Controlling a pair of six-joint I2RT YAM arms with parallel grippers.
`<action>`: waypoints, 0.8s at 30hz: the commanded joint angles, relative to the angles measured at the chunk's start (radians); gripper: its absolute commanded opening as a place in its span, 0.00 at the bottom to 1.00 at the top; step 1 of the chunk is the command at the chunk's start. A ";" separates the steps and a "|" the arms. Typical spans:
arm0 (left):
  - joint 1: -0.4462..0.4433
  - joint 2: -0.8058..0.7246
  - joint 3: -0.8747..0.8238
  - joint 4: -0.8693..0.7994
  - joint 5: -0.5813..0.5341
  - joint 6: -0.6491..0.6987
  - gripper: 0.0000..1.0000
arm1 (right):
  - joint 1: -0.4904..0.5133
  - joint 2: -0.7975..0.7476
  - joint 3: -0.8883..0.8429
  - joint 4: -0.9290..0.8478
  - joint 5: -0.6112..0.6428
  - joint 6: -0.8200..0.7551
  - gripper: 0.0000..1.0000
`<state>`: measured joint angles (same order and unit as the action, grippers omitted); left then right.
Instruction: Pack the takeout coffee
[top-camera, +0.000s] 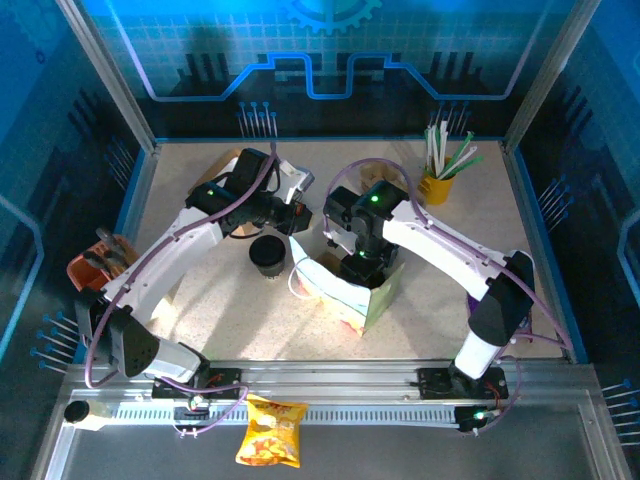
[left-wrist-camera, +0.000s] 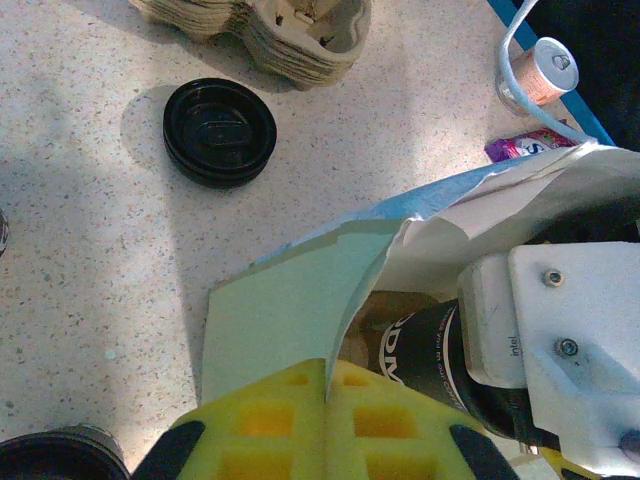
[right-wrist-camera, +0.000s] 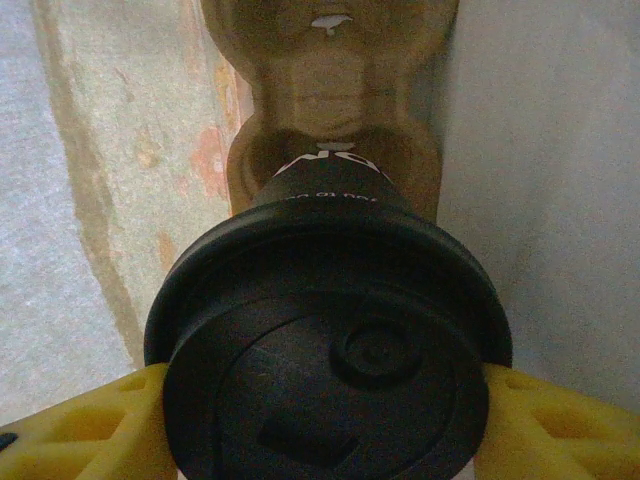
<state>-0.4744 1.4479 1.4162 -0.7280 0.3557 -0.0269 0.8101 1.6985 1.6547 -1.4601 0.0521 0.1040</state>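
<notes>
We have the paper bag (top-camera: 378, 300) standing mid-table. Our left gripper (left-wrist-camera: 327, 385) is clamped tight on its rim and holds the mouth open. Inside the bag, at the pulp carrier (right-wrist-camera: 330, 90), our right gripper (right-wrist-camera: 325, 402) clasps the takeout coffee (right-wrist-camera: 325, 335) by its black lid (right-wrist-camera: 410, 285). We cannot tell whether the cup is seated. If the rim slips, the wall may fold onto the cup. Holding by the lid could pop it off, and an off-centre release could tip the cup.
</notes>
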 joint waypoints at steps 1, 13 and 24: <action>-0.009 -0.011 -0.014 -0.014 -0.004 0.000 0.00 | -0.012 0.003 -0.009 -0.004 0.003 0.009 0.35; -0.010 -0.011 -0.014 -0.014 -0.003 0.000 0.00 | -0.013 0.002 -0.010 -0.004 0.003 0.008 0.35; -0.010 -0.010 -0.016 -0.014 -0.003 0.000 0.00 | -0.012 0.001 -0.015 0.000 0.001 0.007 0.35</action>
<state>-0.4744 1.4479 1.4162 -0.7280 0.3557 -0.0269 0.8101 1.6985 1.6489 -1.4548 0.0517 0.1043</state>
